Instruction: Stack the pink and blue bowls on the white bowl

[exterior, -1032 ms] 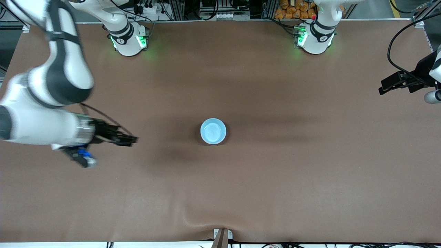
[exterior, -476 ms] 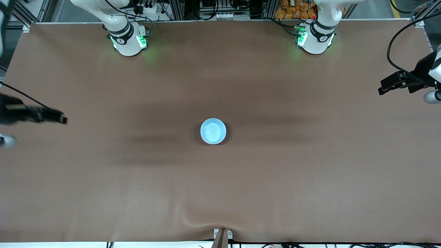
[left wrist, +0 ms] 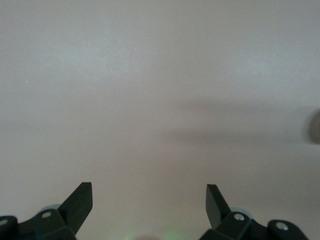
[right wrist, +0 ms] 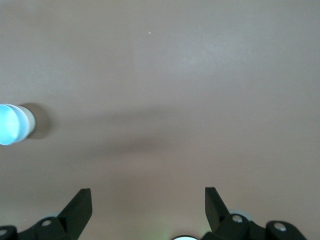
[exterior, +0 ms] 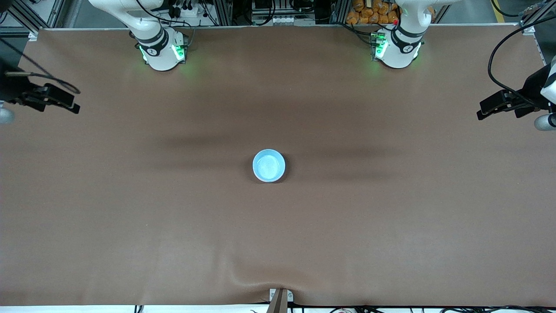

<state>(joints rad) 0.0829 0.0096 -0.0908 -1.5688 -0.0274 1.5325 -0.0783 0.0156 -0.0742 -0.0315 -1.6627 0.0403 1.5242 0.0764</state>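
Note:
The light blue bowl (exterior: pixel 269 165) stands upright at the middle of the table, and only its blue inside shows from above. It also shows at the edge of the right wrist view (right wrist: pixel 9 124), with a pale side wall under the blue rim. No pink bowl and no white bowl shows on its own; I cannot tell what lies under the blue one. My right gripper (exterior: pixel 69 104) is open and empty over the right arm's end of the table (right wrist: pixel 148 196). My left gripper (exterior: pixel 483 112) is open and empty over the left arm's end (left wrist: pixel 149 192), where it waits.
The brown table cover (exterior: pixel 278 243) has a small ridge at the edge nearest the front camera, above a metal bracket (exterior: pixel 280 298). The two arm bases (exterior: pixel 161 50) (exterior: pixel 396 48) stand along the farthest edge.
My right arm has pulled away from the blue bowl to its own end of the table and toward the base side. The bowl and the left arm have not moved.

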